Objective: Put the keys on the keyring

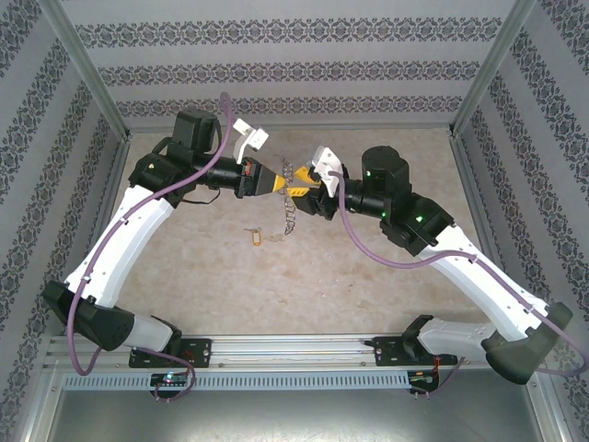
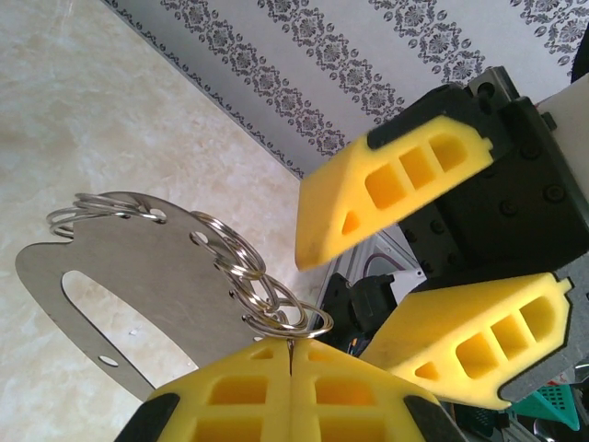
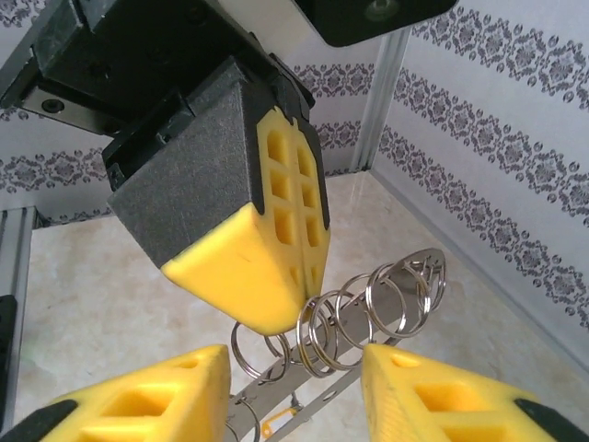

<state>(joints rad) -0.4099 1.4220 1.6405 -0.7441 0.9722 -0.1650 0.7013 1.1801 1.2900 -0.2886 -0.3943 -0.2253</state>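
Left gripper (image 2: 291,348): clamped shut on the keyring (image 2: 138,244).
Right gripper (image 3: 294,368): jaws part-open, empty.
Keyring: likely light, stiff, slick; pinch its flat band beside the left gripper.

Two arms stand at the one bench (image 1: 368,295): the left arm (image 1: 138,230) and the right arm (image 1: 479,276). There are two grippers, the left gripper (image 1: 280,184) and the right gripper (image 1: 304,189), each with two yellow fingers (image 2: 405,175), four in all. One keyring (image 2: 138,249), a flat oval metal loop, carries small wire rings (image 3: 317,341): at least six, overlapping too closely for an exact count. One yellow tag (image 1: 256,238) lies on the bench.
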